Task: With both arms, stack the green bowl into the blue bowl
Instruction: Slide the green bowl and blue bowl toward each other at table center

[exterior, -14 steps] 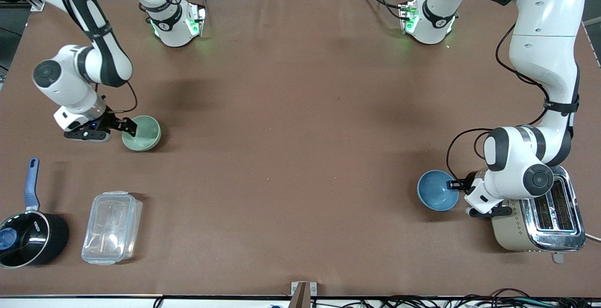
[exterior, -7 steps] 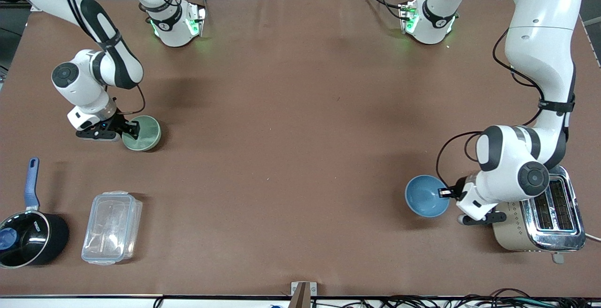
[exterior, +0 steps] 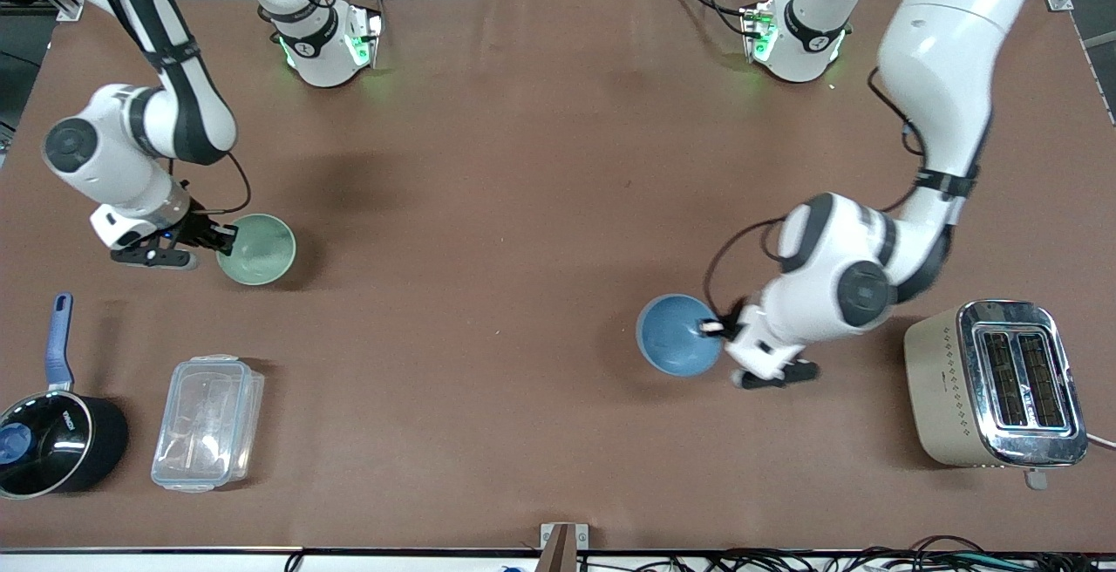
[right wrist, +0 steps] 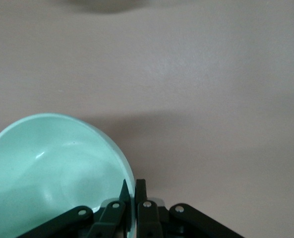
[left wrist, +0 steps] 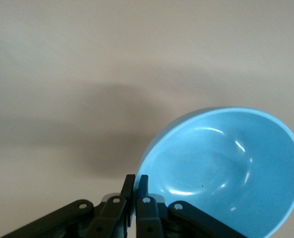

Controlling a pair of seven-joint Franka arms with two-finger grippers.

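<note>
The pale mint-green bowl (exterior: pixel 257 248) is at the right arm's end of the table. My right gripper (exterior: pixel 222 238) is shut on its rim, one finger inside and one outside, as the right wrist view shows (right wrist: pixel 133 186) with the green bowl (right wrist: pixel 52 168). The sky-blue bowl (exterior: pixel 678 334) is held above the table toward the left arm's end. My left gripper (exterior: pixel 713 326) is shut on its rim; the left wrist view shows that gripper (left wrist: pixel 136 181) pinching the blue bowl (left wrist: pixel 226 168), which hangs tilted over bare table.
A beige and chrome toaster (exterior: pixel 994 384) stands at the left arm's end, near the front camera. A black saucepan with a blue handle (exterior: pixel 52 432) and a clear plastic lidded box (exterior: pixel 207 422) lie at the right arm's end, nearer the camera than the green bowl.
My left gripper has carried the blue bowl away from the toaster toward the table's middle. My right gripper has shifted slightly with the green bowl, which stays in about the same place.
</note>
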